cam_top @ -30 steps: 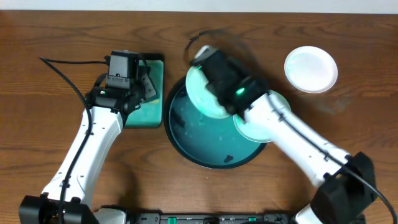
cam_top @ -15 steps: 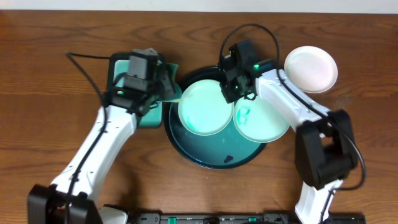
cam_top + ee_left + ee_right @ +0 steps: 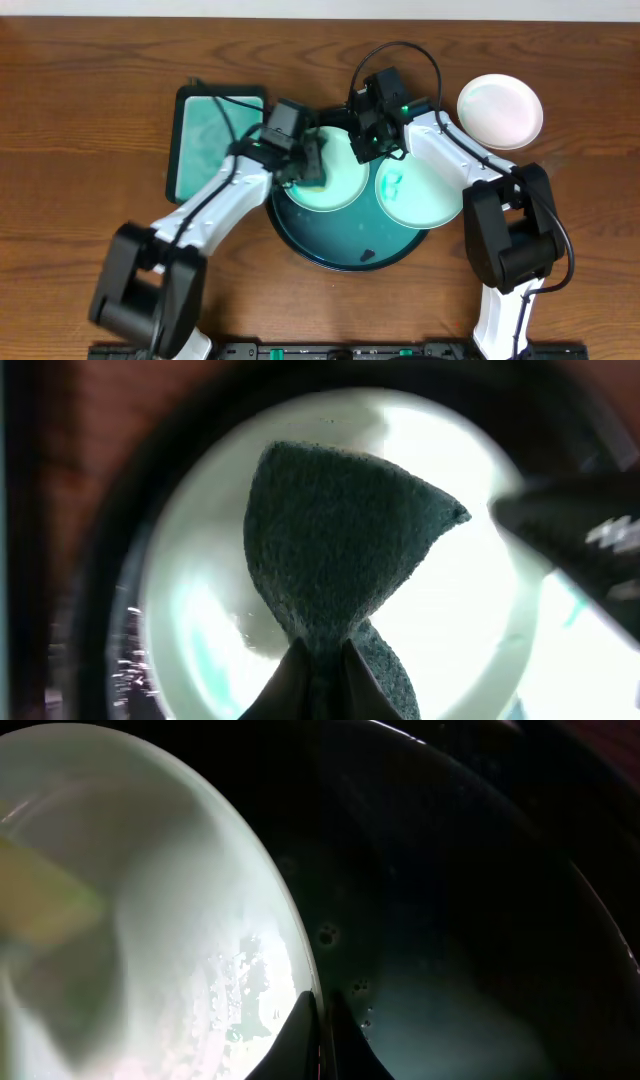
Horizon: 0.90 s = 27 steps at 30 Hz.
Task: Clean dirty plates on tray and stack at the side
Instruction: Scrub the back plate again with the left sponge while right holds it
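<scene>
Here, 3 plates (image 3: 500, 110), 2 on 1 tray (image 3: 335, 258), left tool (image 3: 322, 668) pinching sponge (image 3: 340, 540), right tool (image 3: 320, 1035) clamping 1 plate (image 3: 150, 920).

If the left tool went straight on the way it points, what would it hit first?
Probably the pale plate in the tray: the left tool points down at it, its gripped sponge leading. Depth is unclear.
</scene>
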Available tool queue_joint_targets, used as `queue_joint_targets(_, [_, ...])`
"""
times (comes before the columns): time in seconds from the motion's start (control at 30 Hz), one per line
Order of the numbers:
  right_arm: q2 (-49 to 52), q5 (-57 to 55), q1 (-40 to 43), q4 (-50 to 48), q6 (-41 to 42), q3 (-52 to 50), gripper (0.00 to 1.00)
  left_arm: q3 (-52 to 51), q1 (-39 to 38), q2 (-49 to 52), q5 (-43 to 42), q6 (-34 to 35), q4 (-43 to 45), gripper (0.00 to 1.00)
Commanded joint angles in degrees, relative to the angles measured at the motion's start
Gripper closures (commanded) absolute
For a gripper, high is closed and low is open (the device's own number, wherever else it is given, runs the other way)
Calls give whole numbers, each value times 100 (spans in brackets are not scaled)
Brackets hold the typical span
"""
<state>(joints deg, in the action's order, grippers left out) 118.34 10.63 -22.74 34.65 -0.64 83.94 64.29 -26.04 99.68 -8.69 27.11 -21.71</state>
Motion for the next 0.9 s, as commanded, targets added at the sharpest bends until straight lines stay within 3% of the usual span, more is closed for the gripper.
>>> queue_joint_targets(0.0, [-4,-28,42,-24,94,57,99,-31,-83,304,11,-162,72,93])
queue_joint_targets(0.13, [-4,-31,44,-17,94,57,99,-31,-66,564,291,-474,59,93])
queue_joint_targets(0.33, [-4,-28,42,-15,94,57,99,-31,-66,579,2343,-505,50,93])
queue_joint_targets(0.43, [-4,-28,42,-13,96,57,99,-31,-66,579,2614,-503,439,93])
queue_joint_targets(0.53, [-4,-26,42,-11,103,57,99,-31,-74,579,2387,-501,986,93])
queue_joint_targets(0.63, [-4,-28,42,31,103,57,99,-31,-72,579,1285,-501,1255,93])
queue_joint_targets(0.67, [-4,-28,44,74,101,57,99,-31,-79,588,437,-501,1257,93])
queue_joint_targets(0.73, [-4,-28,48,96,101,57,99,-33,-85,590,-192,-498,1172,93])
queue_joint_targets(0.87, [-4,-28,48,66,101,57,99,-33,-92,590,-684,-503,793,93])
